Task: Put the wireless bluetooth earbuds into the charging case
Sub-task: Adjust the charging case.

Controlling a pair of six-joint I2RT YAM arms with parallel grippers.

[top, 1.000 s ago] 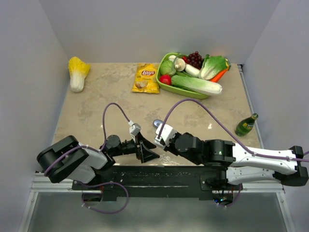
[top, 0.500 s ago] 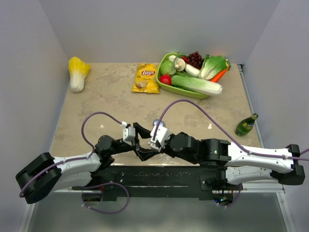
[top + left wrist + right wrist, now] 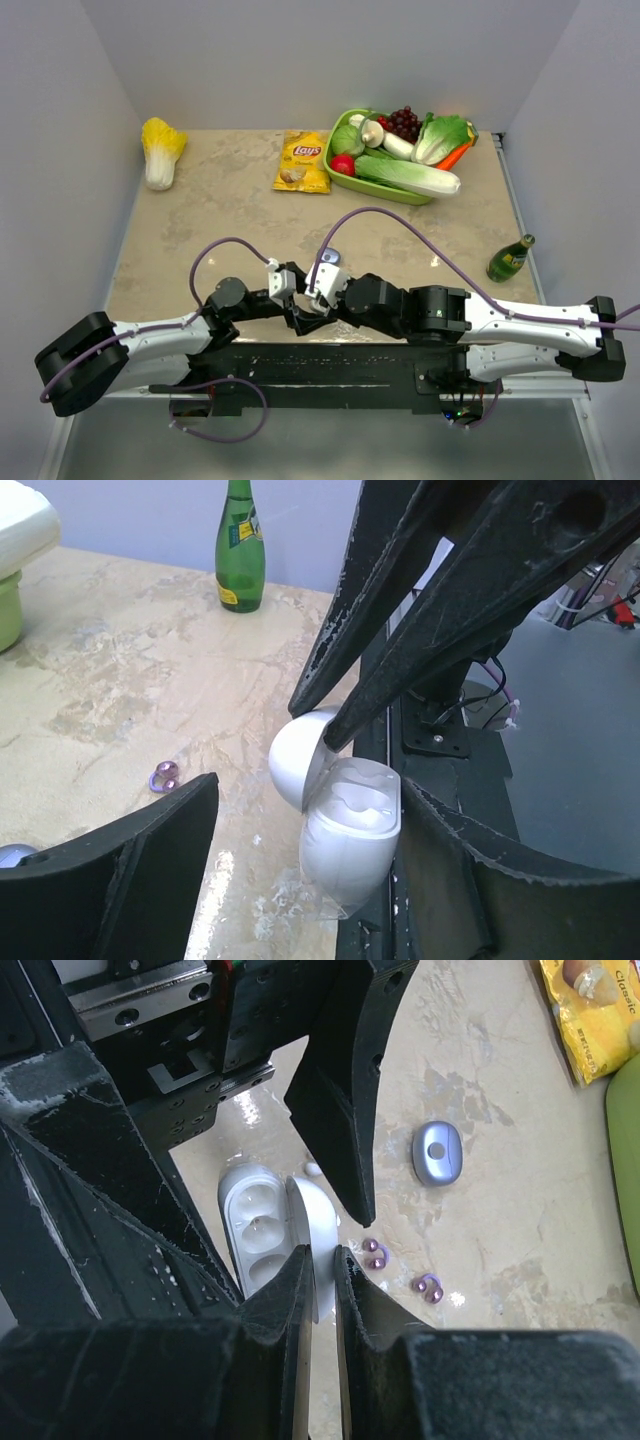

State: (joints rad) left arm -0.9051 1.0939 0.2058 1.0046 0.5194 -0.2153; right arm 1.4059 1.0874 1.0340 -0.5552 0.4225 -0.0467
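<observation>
The white charging case (image 3: pixel 350 840) is held open above the table's front edge, its wells (image 3: pixel 250 1232) empty. My right gripper (image 3: pixel 322 1260) is shut on the case's raised lid (image 3: pixel 318 1215); its tips show in the left wrist view (image 3: pixel 328 730). My left gripper (image 3: pixel 312 800) is open around the case body, which rests against its right-hand finger (image 3: pixel 470 870). Two purple earbuds (image 3: pixel 375 1253) (image 3: pixel 430 1288) lie on the table just beyond the case; one shows in the left wrist view (image 3: pixel 163 775). In the top view both grippers (image 3: pixel 305 298) meet and hide the case.
A closed bluish-purple case (image 3: pixel 437 1153) lies beyond the earbuds, also in the top view (image 3: pixel 328 257). A green bottle (image 3: pixel 510 259) stands at right. A Lays bag (image 3: pixel 303 161), a green tray of vegetables (image 3: pixel 400 190) and a cabbage (image 3: pixel 161 150) are at the back.
My left arm has raised its open gripper around the case. My right gripper has shifted left and now meets it.
</observation>
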